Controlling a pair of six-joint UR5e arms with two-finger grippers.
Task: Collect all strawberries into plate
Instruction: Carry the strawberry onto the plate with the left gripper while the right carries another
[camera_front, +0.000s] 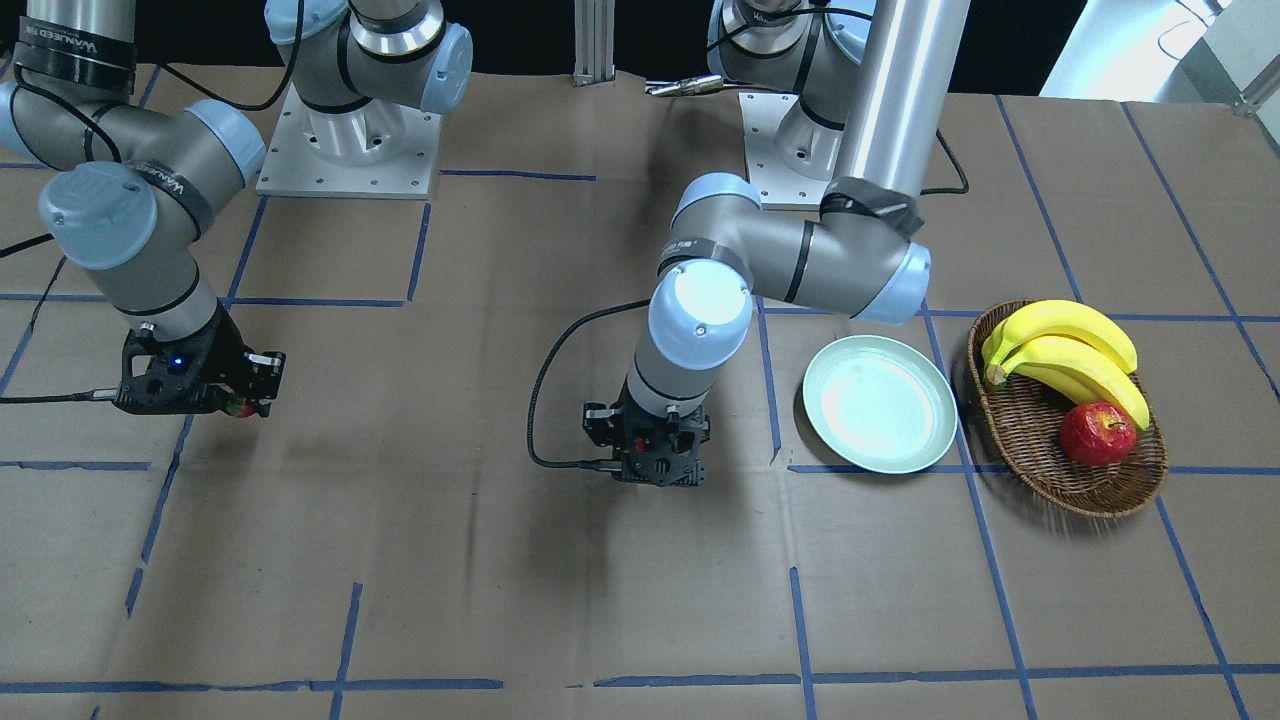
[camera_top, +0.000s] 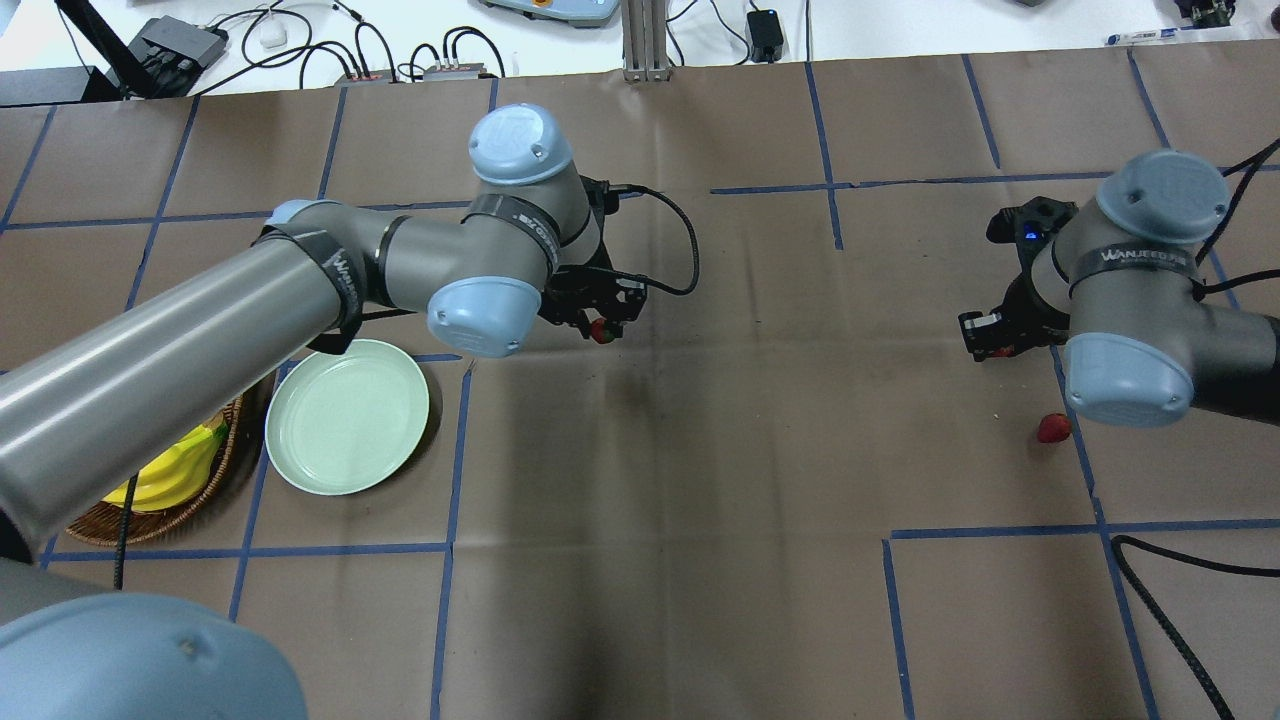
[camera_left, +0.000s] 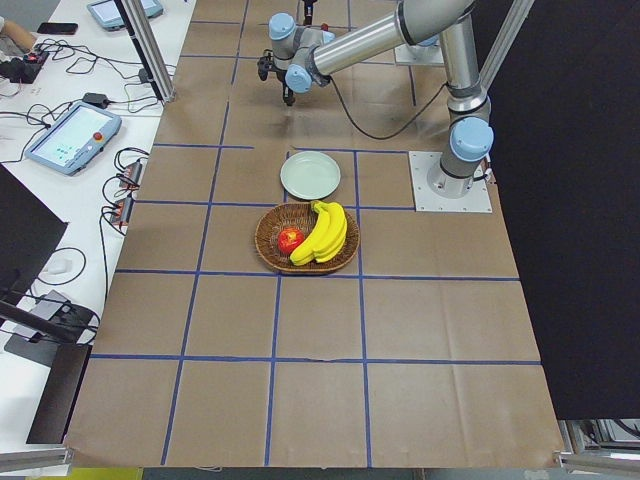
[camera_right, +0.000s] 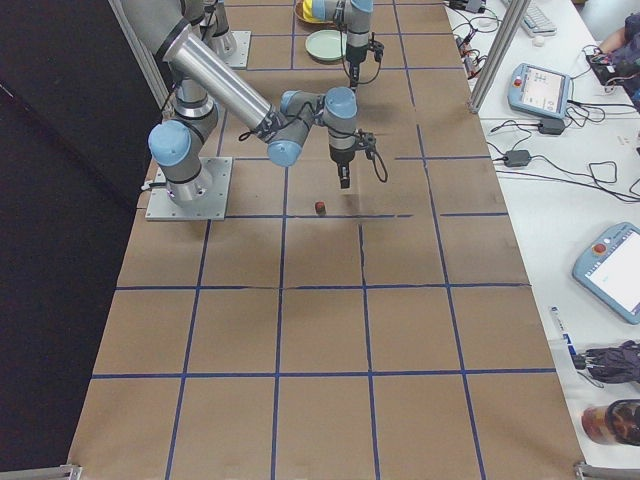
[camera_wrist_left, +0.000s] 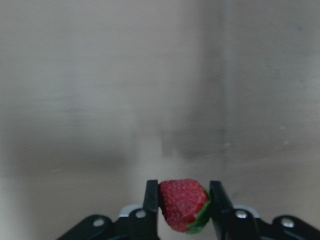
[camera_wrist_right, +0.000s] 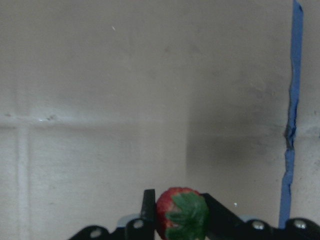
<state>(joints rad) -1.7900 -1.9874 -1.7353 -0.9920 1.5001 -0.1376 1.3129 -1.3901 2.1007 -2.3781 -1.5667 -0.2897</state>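
Note:
My left gripper (camera_top: 600, 326) is shut on a red strawberry (camera_wrist_left: 182, 206) and holds it above the brown paper, to the right of the plate in the overhead view. My right gripper (camera_top: 992, 346) is shut on a second strawberry (camera_wrist_right: 181, 214), green cap towards the camera. A third strawberry (camera_top: 1052, 428) lies loose on the table just below the right gripper in the overhead view; it also shows in the exterior right view (camera_right: 319, 207). The pale mint-green plate (camera_top: 300, 450) holds nothing; it also shows in the front-facing view (camera_front: 925, 440).
An oval wicker basket (camera_front: 1030, 440) with bananas (camera_front: 1070, 350) and a red apple (camera_front: 1098, 433) stands beside the plate, on the side away from the grippers. Blue tape lines (camera_top: 828, 186) cross the brown paper. Cables trail from both wrists.

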